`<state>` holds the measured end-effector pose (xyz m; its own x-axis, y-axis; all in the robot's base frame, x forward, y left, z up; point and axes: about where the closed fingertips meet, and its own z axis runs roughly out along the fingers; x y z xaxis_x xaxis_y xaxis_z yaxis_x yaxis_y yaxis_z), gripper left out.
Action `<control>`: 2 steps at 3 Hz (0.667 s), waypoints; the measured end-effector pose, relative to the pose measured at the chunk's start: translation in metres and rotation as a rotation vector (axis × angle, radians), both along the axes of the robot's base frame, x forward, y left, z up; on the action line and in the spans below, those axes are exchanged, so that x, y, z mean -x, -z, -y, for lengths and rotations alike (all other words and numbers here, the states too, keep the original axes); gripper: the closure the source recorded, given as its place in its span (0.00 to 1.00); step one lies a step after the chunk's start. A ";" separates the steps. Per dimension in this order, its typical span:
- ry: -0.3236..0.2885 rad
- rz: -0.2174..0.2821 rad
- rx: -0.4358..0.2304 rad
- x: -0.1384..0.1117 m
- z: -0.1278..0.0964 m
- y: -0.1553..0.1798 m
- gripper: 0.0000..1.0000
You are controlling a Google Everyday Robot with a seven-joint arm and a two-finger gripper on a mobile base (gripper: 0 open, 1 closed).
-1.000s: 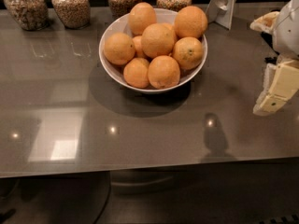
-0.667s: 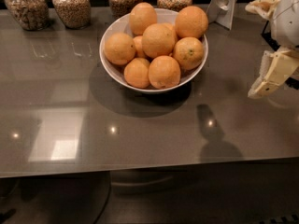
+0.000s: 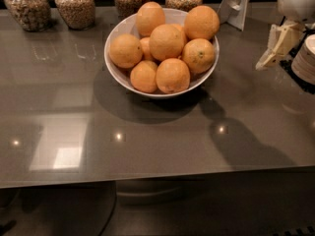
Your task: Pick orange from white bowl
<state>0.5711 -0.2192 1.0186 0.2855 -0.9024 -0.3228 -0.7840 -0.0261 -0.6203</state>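
Note:
A wide white bowl (image 3: 116, 72) stands on the grey table, back centre, piled with several oranges. A large, smooth, bright orange (image 3: 202, 22) lies at the bowl's back right, with others of like size at the centre (image 3: 166, 42) and back (image 3: 150, 17). A smaller orange with a dark stem spot (image 3: 199, 55) lies at the right rim. My gripper (image 3: 268, 58) hangs at the far right, above the table, well apart from the bowl's right rim and holding nothing I can see.
Several glass jars of grain (image 3: 75, 5) line the back edge. A white stand (image 3: 236, 6) is at the back right. A stack of white plates (image 3: 306, 58) sits at the right edge, just behind the gripper. The table's front edge (image 3: 157, 178) runs across the lower frame.
My gripper has moved up and towards the back, a little to the left, nearer the bowl's right side. The bowl and oranges have not moved.

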 end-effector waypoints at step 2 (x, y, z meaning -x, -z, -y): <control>-0.022 0.055 0.029 -0.006 -0.002 -0.016 0.00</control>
